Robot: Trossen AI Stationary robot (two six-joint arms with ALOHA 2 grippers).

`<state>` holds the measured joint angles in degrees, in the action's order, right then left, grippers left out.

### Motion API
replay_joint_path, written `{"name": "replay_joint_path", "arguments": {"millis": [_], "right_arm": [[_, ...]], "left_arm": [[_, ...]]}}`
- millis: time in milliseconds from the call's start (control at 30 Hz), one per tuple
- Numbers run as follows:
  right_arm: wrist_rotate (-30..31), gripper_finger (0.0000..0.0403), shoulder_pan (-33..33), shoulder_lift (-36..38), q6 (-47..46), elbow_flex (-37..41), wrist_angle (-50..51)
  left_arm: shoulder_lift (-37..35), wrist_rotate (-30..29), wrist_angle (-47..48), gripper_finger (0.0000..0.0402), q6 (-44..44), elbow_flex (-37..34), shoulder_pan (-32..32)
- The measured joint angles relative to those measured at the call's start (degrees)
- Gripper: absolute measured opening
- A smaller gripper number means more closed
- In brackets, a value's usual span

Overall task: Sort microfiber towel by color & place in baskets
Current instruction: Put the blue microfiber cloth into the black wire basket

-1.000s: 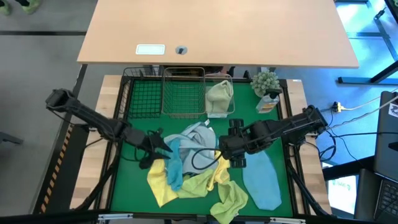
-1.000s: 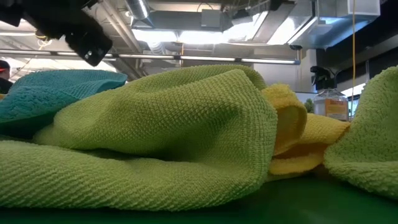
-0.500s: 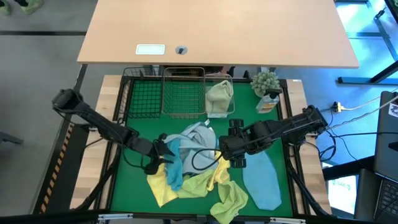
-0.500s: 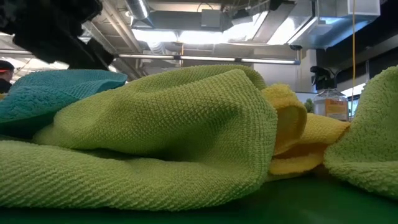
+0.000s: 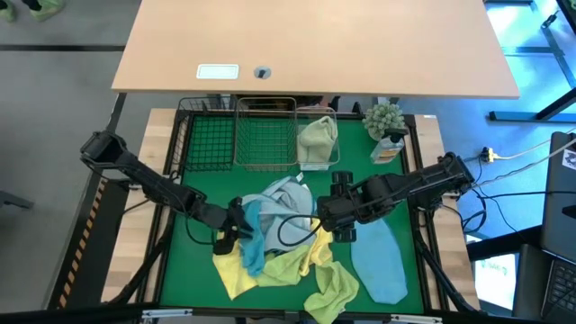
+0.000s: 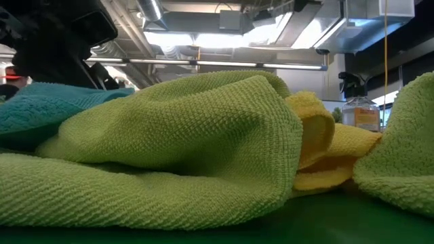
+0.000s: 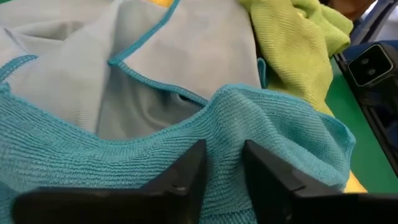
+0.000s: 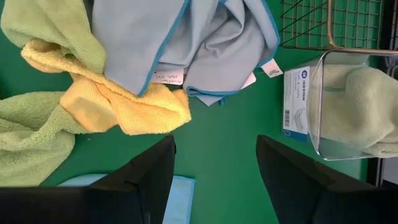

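Lying in a loose heap on the green mat (image 5: 193,270), the towels (image 5: 279,243) are spread mostly left to right, with a teal towel (image 5: 252,236) running near to far at the heap's left and a light blue towel (image 5: 380,261) laid apart at the right, its long axis also near to far. A pale green towel (image 5: 317,139) is bunched in the clear basket (image 5: 335,121), which stands at the far edge beside the silver basket (image 5: 266,135) and the black basket (image 5: 205,137). The left gripper (image 5: 236,225) is pressed into the teal towel (image 7: 261,134) at the heap's left edge; its fingers (image 7: 186,177) are seen a narrow gap apart with teal cloth bunched at their tips, and a firm hold cannot be confirmed. The right gripper (image 5: 326,214) hangs over bare mat at the heap's right, its fingers (image 8: 143,180) partly open and empty. A potted plant (image 5: 385,121) stands at the far right corner, and a light wooden desk (image 5: 315,45) lies beyond the baskets.
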<state>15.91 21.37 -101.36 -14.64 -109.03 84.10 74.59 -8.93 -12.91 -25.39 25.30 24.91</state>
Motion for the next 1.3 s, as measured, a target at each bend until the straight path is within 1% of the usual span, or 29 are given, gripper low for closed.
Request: {"name": "replay_joint_path", "arguments": {"millis": [133,167,267,367,500,633,767,900,1067,1167,1300], "right_arm": [[0.02,0.0225,0.0,-0.02,0.34,0.0,0.7],[0.05,0.0225,0.03,-0.01,0.32,0.0,1.2],[0.13,0.0225,0.04,-0.02,0.32,0.09,1.93],[0.17,0.0225,0.04,1.09,0.26,2.78,0.76],[0.7,0.0225,0.04,4.4,-1.84,9.73,-2.22],[1.58,0.0225,0.04,8.5,-4.94,18.34,-6.89],[1.62,0.0225,0.03,12.07,-6.76,26.2,-12.47],[1.55,0.0225,-0.02,13.81,-7.48,31.67,-17.01],[1.5,0.0225,-0.02,13.99,-8.15,35.14,-18.72],[1.48,0.0225,-0.02,13.99,-8.76,36.61,-20.03],[1.47,0.0225,-0.02,13.99,-9.13,37.96,-21.43]], "left_arm": [[0.0,0.01,-0.91,0.0022,0.0,0.0,-0.02],[0.0,0.02,-1.39,0.0012,-0.06,0.0,-0.02],[0.0,0.02,-4.27,0.0007,-0.95,0.0,-0.02],[-0.32,0.0,-9.27,0.0003,-1.03,0.0,-0.02],[-3.05,-1.34,-13.48,0.0002,0.69,0.0,-0.39],[-8.44,-4.9,-14.16,0.0001,3.26,0.43,-1.14],[-14.46,-7.93,-13.78,0.0001,9.8,3.68,-2.56],[-19.18,-9.81,-13.36,0.0,19.35,8.97,-4.09],[-22.93,-10.85,-11.33,0.0,28.61,16.57,-6.2],[-24.06,-13.33,-7.99,0.0,34.03,21.55,-7.29],[-25.27,-18.17,-4.83,0.0,42.0,26.96,-9.22]]}}
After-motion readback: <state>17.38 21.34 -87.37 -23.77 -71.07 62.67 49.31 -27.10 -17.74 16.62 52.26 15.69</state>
